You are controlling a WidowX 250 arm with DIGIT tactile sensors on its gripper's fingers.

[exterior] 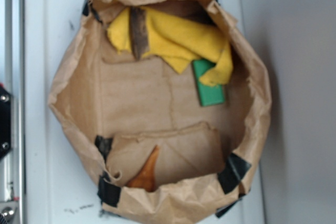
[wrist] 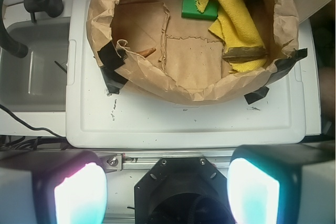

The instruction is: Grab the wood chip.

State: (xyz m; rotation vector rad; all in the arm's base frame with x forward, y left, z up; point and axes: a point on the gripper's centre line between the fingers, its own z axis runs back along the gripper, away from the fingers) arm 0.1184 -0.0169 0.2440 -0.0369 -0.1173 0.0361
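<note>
The wood chip point(exterior: 139, 31) is a narrow dark brown strip lying on a yellow cloth point(exterior: 178, 40) at the back of an open brown paper bag point(exterior: 68, 77). In the wrist view the wood chip point(wrist: 244, 53) lies at the bag's right side on the yellow cloth point(wrist: 231, 19). My gripper point(wrist: 167, 192) is open, its two glowing pads wide apart with nothing between them. It hangs well short of the bag point(wrist: 157, 80), over the metal rail beside the white tray point(wrist: 184, 124). The gripper does not show in the exterior view.
A green block point(exterior: 210, 90) lies in front of the cloth's right end, partly under it; the same green block point(wrist: 199, 9) shows in the wrist view. An orange-brown horn-shaped piece point(exterior: 147, 174) pokes from under a paper flap at the bag's front. Black tape point(exterior: 233, 171) holds the bag's rim. A sink point(wrist: 31, 66) with a black faucet sits left.
</note>
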